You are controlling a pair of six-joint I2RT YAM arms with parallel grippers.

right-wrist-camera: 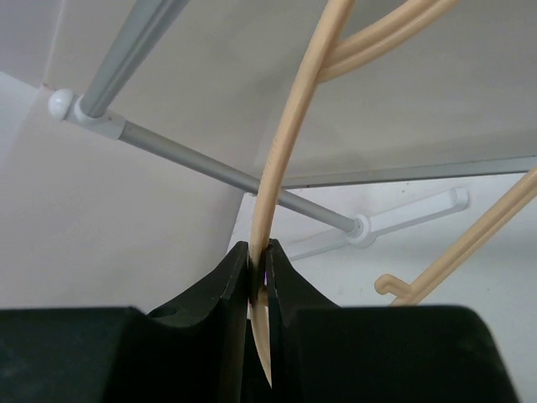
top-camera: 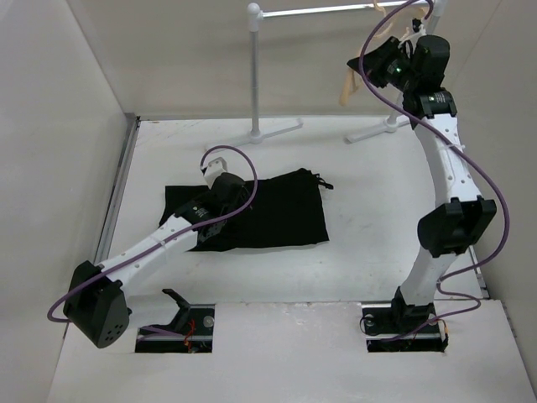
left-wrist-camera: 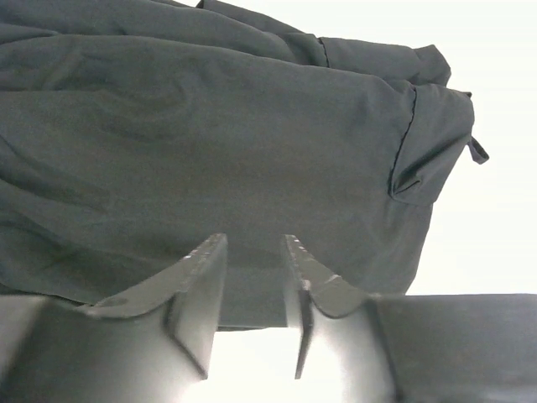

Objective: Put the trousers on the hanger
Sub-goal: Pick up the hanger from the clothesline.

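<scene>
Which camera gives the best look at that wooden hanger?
The right wrist view: the hanger is close up, pinched in the right hand. The top view shows only a small tan piece by the rail; the left wrist view shows just trousers.
</scene>
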